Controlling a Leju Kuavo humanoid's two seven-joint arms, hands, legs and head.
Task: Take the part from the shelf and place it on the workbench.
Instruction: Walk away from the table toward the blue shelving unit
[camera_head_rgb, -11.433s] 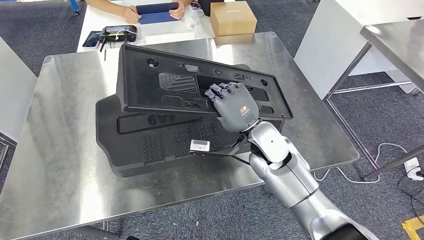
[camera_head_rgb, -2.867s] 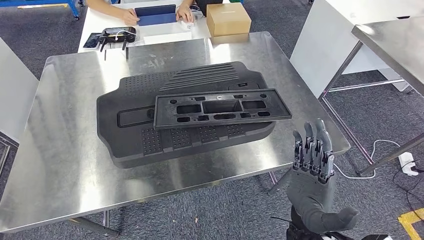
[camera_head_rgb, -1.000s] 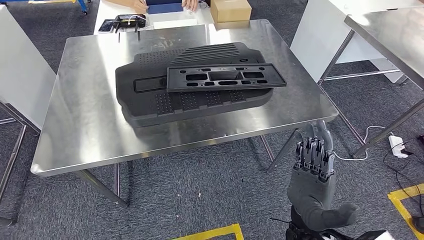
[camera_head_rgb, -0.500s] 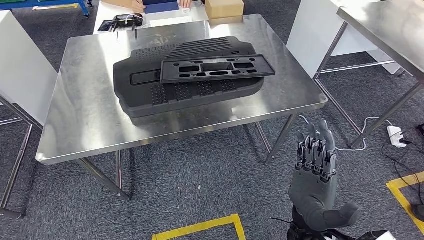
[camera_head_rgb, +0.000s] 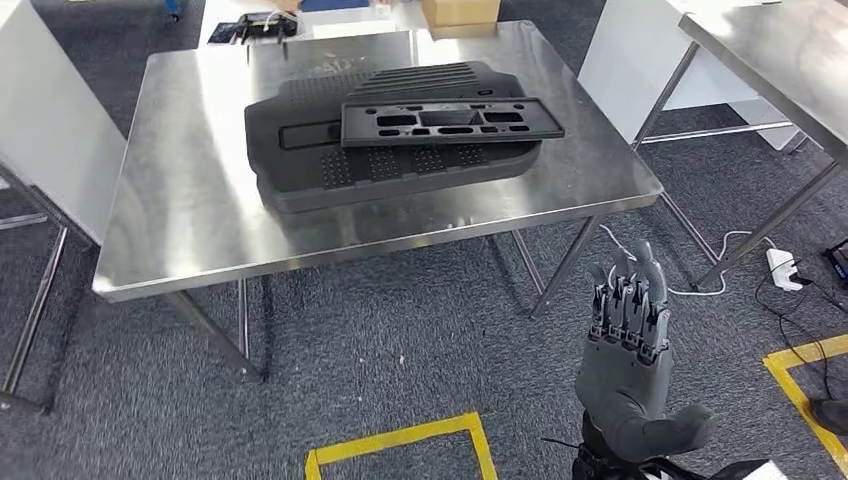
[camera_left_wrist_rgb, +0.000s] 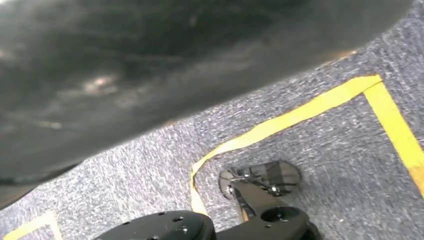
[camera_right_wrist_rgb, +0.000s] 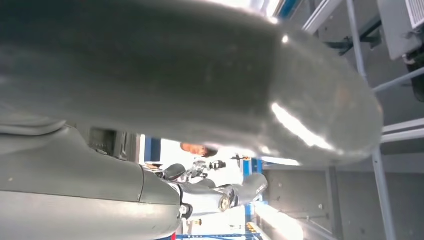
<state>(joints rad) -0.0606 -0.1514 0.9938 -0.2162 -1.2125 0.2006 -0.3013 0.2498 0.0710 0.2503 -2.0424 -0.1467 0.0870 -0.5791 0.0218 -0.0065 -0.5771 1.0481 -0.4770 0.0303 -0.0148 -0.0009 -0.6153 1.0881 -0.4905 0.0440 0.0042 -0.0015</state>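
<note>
The flat black part (camera_head_rgb: 452, 120) already lies on the bigger moulding (camera_head_rgb: 390, 140) on the steel surface (camera_head_rgb: 190, 230), the right robot hand (camera_head_rgb: 628, 345) raised empty with fingers straight and apart, so I'd judge another shelf trip comes next

bare steel workbench (camera_head_rgb: 190, 230) left of parts (camera_head_rgb: 400, 150)

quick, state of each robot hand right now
Left robot hand: cannot be told; its wrist view is blurred.
Right robot hand: open, fingers straight and apart, holding nothing, raised over the floor.
</note>
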